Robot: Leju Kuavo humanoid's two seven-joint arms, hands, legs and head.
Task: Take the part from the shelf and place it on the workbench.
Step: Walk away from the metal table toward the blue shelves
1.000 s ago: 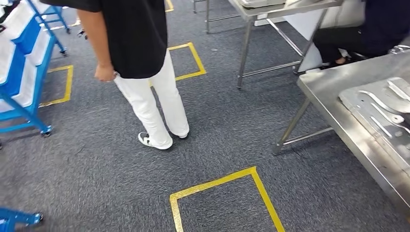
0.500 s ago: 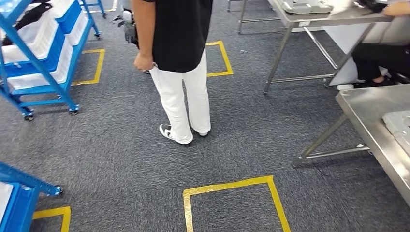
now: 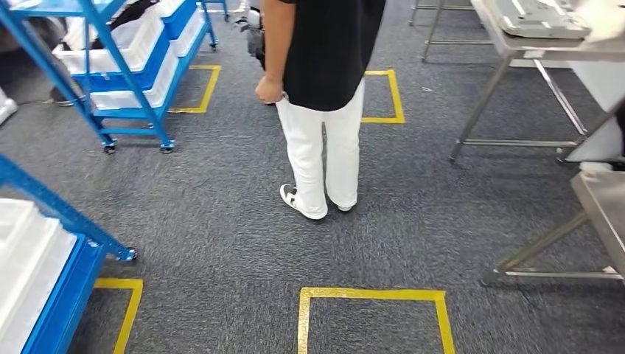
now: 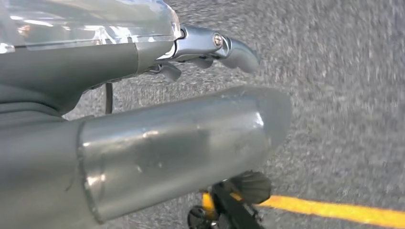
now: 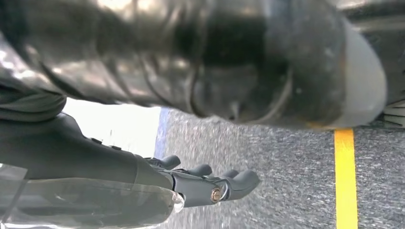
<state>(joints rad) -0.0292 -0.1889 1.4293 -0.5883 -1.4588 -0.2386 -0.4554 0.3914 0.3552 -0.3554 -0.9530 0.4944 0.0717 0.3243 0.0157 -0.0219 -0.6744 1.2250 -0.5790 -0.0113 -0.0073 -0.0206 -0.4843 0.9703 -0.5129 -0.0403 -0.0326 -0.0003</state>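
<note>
Two hands hang over grey carpet: the left hand [image 4: 205, 52] and right hand [image 5: 205, 183] hold nothing, fingers loosely extended. Nearest, a yellow tape square [image 3: 372, 295] marks the floor, a blue shelf [image 3: 51, 295] just left. Beyond stands a person [image 3: 324, 96]. Farther left, another shelf [image 3: 125, 66] carries white bins; I cannot tell which holds the part. The workbench [image 3: 601, 203] edges in at right.

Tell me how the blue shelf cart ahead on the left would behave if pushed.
The blue shelf cart would probably roll easily: casters show under its frame. Loaded with white bins on level tiers, it may feel top-heavy. The carpet would likely slow it.
</note>
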